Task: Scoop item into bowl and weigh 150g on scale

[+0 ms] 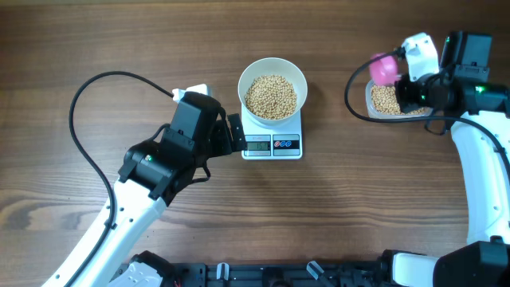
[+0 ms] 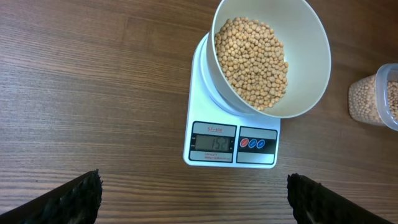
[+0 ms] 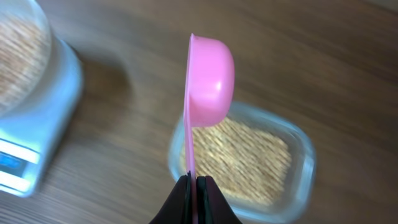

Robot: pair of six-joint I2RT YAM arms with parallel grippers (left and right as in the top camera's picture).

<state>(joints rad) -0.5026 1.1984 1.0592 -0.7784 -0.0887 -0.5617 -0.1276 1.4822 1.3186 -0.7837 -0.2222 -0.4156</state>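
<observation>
The bowl [image 2: 311,56] sits on the scale [image 2: 198,87], heaped with beans [image 2: 252,59], so this is the trimming stage: from here you are working to the display [image 2: 213,144], not filling the bowl.

1. Read the display first. It seems to start with 15, but the last digit is too small to be sure of.
2. Your right gripper [image 3: 196,183] is clamped tight on the handle of the pink scoop [image 3: 208,74], held well to the right of the scale over the clear container [image 3: 298,149]. The scoop is turned on its side, so it probably carries nothing.
3. If the reading is short, dip only a shallow part-scoop and tip it in a few beans at a time, pausing for the digits to settle.
4. Never rest the scoop on the bowl's rim; that would likely falsify the weight.
5. Your left gripper [image 1: 231,134] is spread wide and empty, just left of the scale by its display edge. Hold it clear of the scale.
</observation>
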